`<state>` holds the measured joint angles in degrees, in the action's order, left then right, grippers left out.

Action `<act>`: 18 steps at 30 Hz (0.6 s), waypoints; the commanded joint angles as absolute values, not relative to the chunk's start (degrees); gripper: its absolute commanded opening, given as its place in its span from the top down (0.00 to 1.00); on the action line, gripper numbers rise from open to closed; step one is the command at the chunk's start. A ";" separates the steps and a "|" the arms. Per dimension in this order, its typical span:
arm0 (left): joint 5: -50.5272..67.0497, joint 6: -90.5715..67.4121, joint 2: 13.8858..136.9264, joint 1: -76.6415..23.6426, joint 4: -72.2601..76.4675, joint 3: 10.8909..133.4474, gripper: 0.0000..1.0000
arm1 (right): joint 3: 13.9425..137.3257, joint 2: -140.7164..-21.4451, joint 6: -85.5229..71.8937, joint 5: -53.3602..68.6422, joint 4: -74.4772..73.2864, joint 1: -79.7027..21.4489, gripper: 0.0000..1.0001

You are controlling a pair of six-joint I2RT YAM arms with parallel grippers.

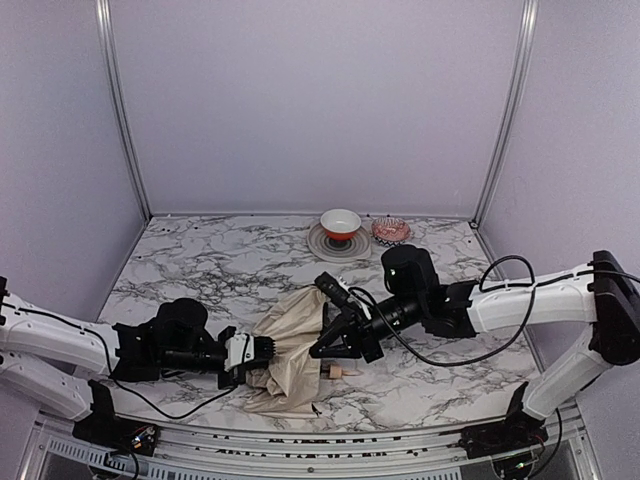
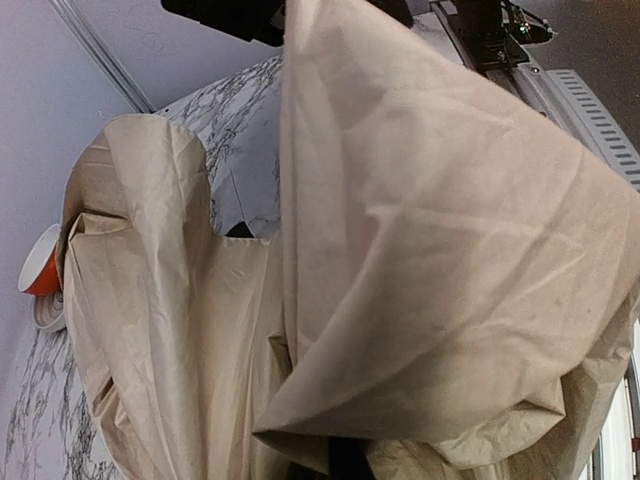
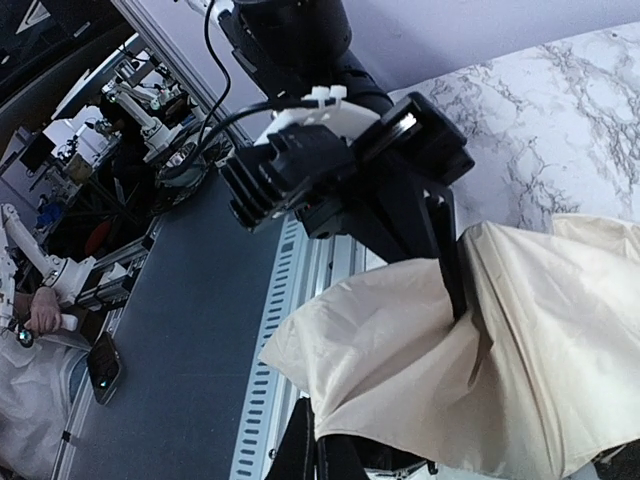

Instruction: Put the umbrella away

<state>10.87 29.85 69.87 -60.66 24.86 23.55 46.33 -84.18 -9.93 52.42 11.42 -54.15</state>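
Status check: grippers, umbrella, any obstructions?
Left gripper and right gripper shut on umbrella fabric. Fabric loose, crumpled between arms. Bowl far back, not obstructing.

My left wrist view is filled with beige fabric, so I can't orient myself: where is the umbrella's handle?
Observer: In the top view, the tan handle sticks out of the umbrella on its right side, just below the right gripper in that picture.
Operator: Is my left gripper actually on the cloth?
Observer: Yes. The right wrist view shows the left gripper with its fingers shut on a fold of the fabric.
Operator: And the right one?
Observer: From above, it meets the umbrella's right edge, facing the left gripper across the crumpled bundle.
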 commanded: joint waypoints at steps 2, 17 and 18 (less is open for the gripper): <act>17.85 27.52 73.08 -59.43 24.67 24.82 1.00 | 49.99 -87.81 -13.45 49.40 25.66 -52.00 1.00; 14.59 20.93 61.33 -54.71 29.54 19.23 0.13 | 54.42 -99.28 -17.38 41.66 28.34 -50.19 1.00; 13.67 20.33 58.91 -54.68 29.53 18.65 0.11 | 54.41 -98.43 -16.76 41.18 27.20 -50.39 1.00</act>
<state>19.16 22.46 67.81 -55.11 28.01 20.86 54.11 -101.97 -17.43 40.88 26.87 -49.78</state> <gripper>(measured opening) 0.841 0.004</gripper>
